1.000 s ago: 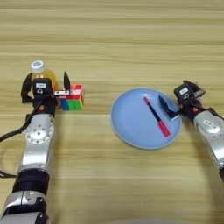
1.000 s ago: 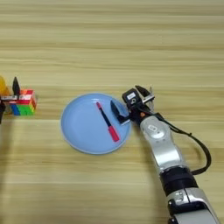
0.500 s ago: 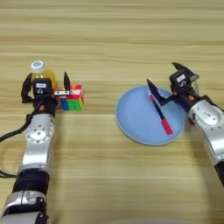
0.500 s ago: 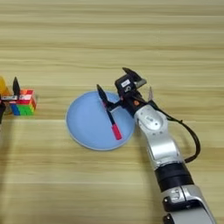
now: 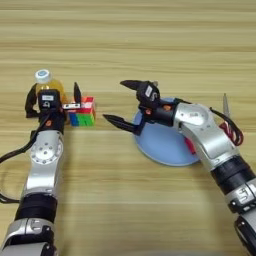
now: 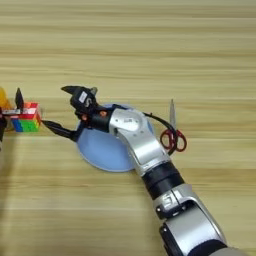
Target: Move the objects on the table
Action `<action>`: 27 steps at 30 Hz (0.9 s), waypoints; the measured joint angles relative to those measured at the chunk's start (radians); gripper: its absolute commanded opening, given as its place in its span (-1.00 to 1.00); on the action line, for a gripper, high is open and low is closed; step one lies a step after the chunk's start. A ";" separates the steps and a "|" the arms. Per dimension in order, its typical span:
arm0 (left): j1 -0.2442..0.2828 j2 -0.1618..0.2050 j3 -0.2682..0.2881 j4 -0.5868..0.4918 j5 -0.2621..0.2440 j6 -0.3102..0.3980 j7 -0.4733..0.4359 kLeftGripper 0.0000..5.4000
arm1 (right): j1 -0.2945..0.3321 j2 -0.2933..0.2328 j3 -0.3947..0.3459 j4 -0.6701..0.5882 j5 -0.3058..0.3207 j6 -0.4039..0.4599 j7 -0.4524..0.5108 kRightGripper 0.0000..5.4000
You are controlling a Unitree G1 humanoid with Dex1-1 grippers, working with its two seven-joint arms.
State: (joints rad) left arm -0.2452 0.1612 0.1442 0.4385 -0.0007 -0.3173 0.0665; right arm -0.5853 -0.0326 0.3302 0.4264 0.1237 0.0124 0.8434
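The right gripper [image 5: 125, 102] reaches across the blue plate [image 5: 162, 145] toward the left, its two black fingers spread wide apart and holding nothing. It hovers past the plate's left rim, between the plate and the puzzle cube [image 5: 83, 111]. The arm covers much of the plate, and a bit of red shows at the plate's right side under the forearm. The scissors [image 6: 172, 132] lie on the table [image 5: 150, 40] just right of the plate, blades pointing away. The left gripper [image 5: 56, 97] sits by the orange bottle [image 5: 46, 85], fingers apart, the cube just beside its right finger.
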 measured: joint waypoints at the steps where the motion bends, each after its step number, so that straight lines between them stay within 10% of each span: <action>1: 0.001 -0.001 0.000 -0.002 0.000 0.000 0.000 0.99 | -0.013 0.011 0.002 0.026 0.004 0.005 0.014 1.00; 14: 0.021 -0.016 -0.006 -0.040 0.003 0.005 0.015 0.99 | -0.251 0.136 -0.033 0.440 -0.026 -0.102 0.047 1.00; 27: 0.032 -0.023 -0.009 -0.064 0.002 0.020 0.017 0.99 | -0.319 0.150 -0.064 0.699 -0.118 -0.287 -0.030 1.00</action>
State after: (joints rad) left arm -0.2131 0.1382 0.1356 0.3742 0.0016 -0.2974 0.0837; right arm -0.9047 0.1173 0.2658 1.1257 0.0056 -0.2745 0.8130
